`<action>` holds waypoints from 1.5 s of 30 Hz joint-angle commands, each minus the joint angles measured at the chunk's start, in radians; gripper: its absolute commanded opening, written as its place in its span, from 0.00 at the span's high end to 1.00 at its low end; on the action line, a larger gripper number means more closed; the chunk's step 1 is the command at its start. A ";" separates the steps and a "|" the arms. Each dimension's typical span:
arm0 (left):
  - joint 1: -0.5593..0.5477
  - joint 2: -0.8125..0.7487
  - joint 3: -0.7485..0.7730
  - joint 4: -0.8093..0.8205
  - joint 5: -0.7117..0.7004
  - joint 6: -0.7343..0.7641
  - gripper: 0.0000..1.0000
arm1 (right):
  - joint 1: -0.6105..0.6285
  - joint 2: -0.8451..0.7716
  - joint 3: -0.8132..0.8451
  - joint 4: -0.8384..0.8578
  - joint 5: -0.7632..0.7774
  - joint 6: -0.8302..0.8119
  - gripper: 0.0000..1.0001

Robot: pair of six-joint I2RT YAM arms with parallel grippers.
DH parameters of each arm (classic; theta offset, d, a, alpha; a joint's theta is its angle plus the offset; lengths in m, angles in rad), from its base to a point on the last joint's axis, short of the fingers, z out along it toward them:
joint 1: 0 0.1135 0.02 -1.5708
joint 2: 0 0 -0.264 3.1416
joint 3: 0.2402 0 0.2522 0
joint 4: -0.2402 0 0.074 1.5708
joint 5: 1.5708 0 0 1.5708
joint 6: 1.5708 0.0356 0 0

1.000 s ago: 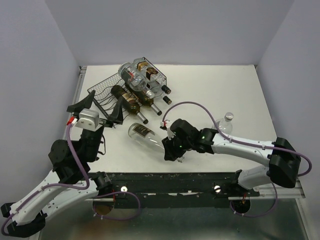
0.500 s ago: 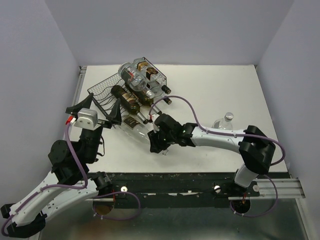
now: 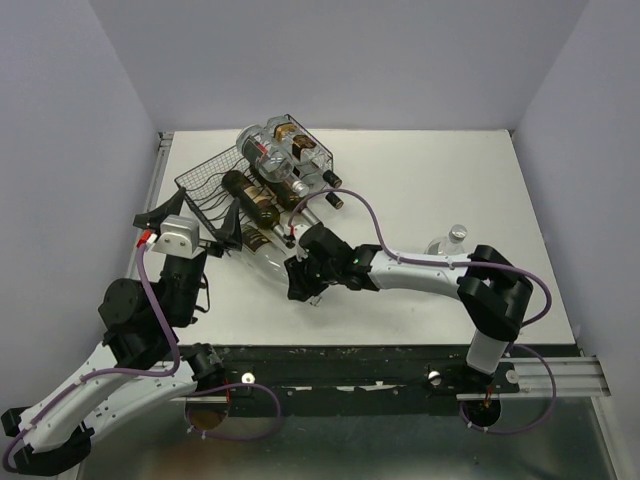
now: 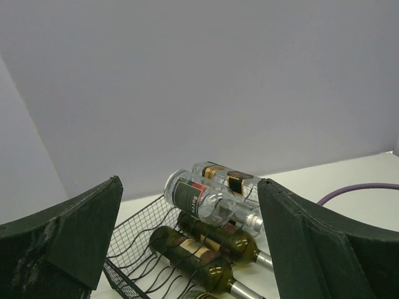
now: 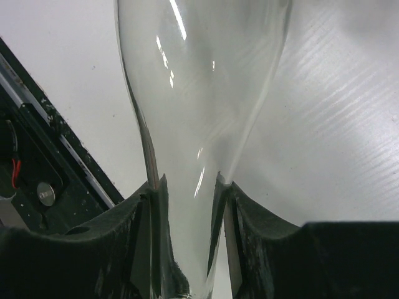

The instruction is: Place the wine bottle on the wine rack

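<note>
The black wire-mesh wine rack [image 3: 205, 177] stands at the back left and holds several bottles, clear ones stacked on dark ones. My right gripper [image 3: 300, 281] is shut on the neck of a clear wine bottle [image 3: 263, 254] that lies tilted, its body against the rack's front left part. In the right wrist view the glass neck [image 5: 187, 156] sits tight between my two fingers [image 5: 149, 212]. My left gripper [image 3: 190, 216] is open and empty, just left of the held bottle. Its wrist view looks at the rack [image 4: 134, 240] and the stacked bottles [image 4: 202, 200].
Another clear bottle [image 3: 449, 243] stands on the white table at the right. The black rail of the table's near edge [image 3: 400, 355] runs just below the right gripper. The back wall is close behind the rack.
My right arm has carried the clear bottle left and back, from mid-table to the rack's front. The left arm has hardly moved.
</note>
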 commanded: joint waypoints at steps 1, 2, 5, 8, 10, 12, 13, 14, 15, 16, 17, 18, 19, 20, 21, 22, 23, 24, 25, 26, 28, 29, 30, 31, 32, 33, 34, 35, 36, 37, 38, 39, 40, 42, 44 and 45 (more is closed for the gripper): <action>-0.001 0.003 0.029 -0.028 -0.015 -0.011 0.01 | 0.005 -0.023 0.087 0.256 0.021 -0.013 0.99; -0.001 0.002 0.031 -0.028 -0.014 -0.012 0.01 | 0.005 -0.023 0.088 0.259 0.022 -0.016 0.99; -0.001 0.005 0.027 -0.025 -0.014 -0.011 0.01 | 0.005 -0.016 0.098 0.262 0.030 -0.015 0.99; -0.001 0.009 0.032 -0.025 -0.014 -0.006 0.01 | 0.005 -0.014 0.101 0.269 0.030 -0.013 0.99; -0.001 0.013 0.031 -0.024 -0.015 -0.006 0.01 | 0.003 -0.010 0.107 0.272 0.036 -0.013 0.99; -0.001 0.017 0.032 -0.019 -0.011 -0.006 0.01 | 0.005 0.004 0.111 0.287 0.037 -0.010 0.99; -0.001 0.020 0.032 -0.017 -0.009 -0.006 0.01 | 0.003 0.013 0.111 0.302 0.041 -0.009 0.99; -0.001 0.023 0.034 -0.019 -0.009 -0.005 0.01 | 0.005 0.021 0.113 0.319 0.047 -0.005 0.99; -0.001 0.028 0.037 -0.021 -0.009 -0.004 0.01 | 0.005 0.033 0.114 0.333 0.050 -0.002 0.99; -0.001 0.031 0.040 -0.024 -0.008 -0.006 0.01 | 0.005 0.044 0.116 0.357 0.050 -0.001 0.99; -0.001 0.034 0.043 -0.025 -0.006 -0.006 0.01 | 0.003 0.056 0.118 0.380 0.054 0.004 0.99; -0.001 0.037 0.047 -0.028 -0.005 -0.006 0.01 | 0.005 0.069 0.118 0.405 0.057 0.011 0.99; -0.001 0.037 0.052 -0.030 -0.005 -0.011 0.01 | 0.005 0.078 0.119 0.425 0.068 0.018 0.99; -0.001 0.040 0.055 -0.033 -0.002 -0.015 0.01 | 0.005 0.090 0.119 0.449 0.079 0.027 0.99; -0.001 0.040 0.058 -0.037 0.001 -0.020 0.01 | 0.005 0.101 0.124 0.468 0.090 0.031 0.99; -0.001 0.040 0.060 -0.040 0.004 -0.023 0.01 | 0.005 0.116 0.130 0.483 0.099 0.034 0.99; -0.001 0.040 0.060 -0.040 0.006 -0.027 0.01 | 0.003 0.128 0.134 0.503 0.106 0.041 0.99; -0.001 0.040 0.061 -0.042 0.009 -0.031 0.01 | 0.003 0.144 0.140 0.518 0.114 0.045 0.99; -0.001 0.040 0.061 -0.047 0.009 -0.034 0.01 | 0.005 0.156 0.153 0.526 0.122 0.050 0.99; -0.001 0.042 0.061 -0.048 0.011 -0.034 0.01 | 0.005 0.171 0.168 0.531 0.125 0.053 0.99; -0.001 0.042 0.066 -0.057 0.009 -0.044 0.01 | 0.003 0.200 0.193 0.546 0.155 0.061 0.99; -0.001 0.042 0.067 -0.062 0.011 -0.050 0.01 | 0.003 0.216 0.203 0.552 0.159 0.065 0.99; -0.001 0.042 0.067 -0.063 0.011 -0.055 0.01 | 0.005 0.231 0.223 0.552 0.162 0.068 0.99; -0.001 0.042 0.069 -0.067 0.015 -0.061 0.01 | 0.005 0.248 0.240 0.548 0.163 0.071 0.99; -0.001 0.042 0.069 -0.071 0.020 -0.066 0.01 | 0.003 0.262 0.260 0.548 0.165 0.076 0.99; -0.001 0.042 0.069 -0.073 0.018 -0.069 0.01 | 0.003 0.282 0.277 0.548 0.166 0.076 0.99; -0.001 0.043 0.070 -0.073 0.018 -0.073 0.01 | 0.005 0.294 0.298 0.545 0.180 0.077 0.99; -0.001 0.045 0.072 -0.080 0.018 -0.077 0.01 | 0.005 0.309 0.315 0.546 0.186 0.074 0.99; -0.001 0.048 0.075 -0.085 0.020 -0.083 0.01 | 0.003 0.323 0.338 0.542 0.197 0.074 0.99; -0.001 0.049 0.077 -0.091 0.020 -0.090 0.01 | 0.005 0.334 0.361 0.542 0.199 0.073 0.99; -0.001 0.052 0.078 -0.093 0.024 -0.096 0.01 | 0.005 0.351 0.384 0.537 0.196 0.070 0.99; -0.001 0.054 0.081 -0.099 0.027 -0.100 0.01 | 0.005 0.365 0.410 0.529 0.194 0.067 0.99; -0.001 0.055 0.084 -0.106 0.029 -0.104 0.01 | 0.003 0.381 0.435 0.519 0.189 0.067 0.99; -0.001 0.065 0.095 -0.123 0.034 -0.113 0.01 | 0.005 0.414 0.489 0.491 0.179 0.059 0.99; -0.001 0.069 0.104 -0.139 0.038 -0.121 0.01 | 0.005 0.438 0.524 0.473 0.171 0.059 0.99; -0.001 0.069 0.106 -0.140 0.038 -0.127 0.01 | 0.003 0.449 0.544 0.459 0.171 0.061 0.99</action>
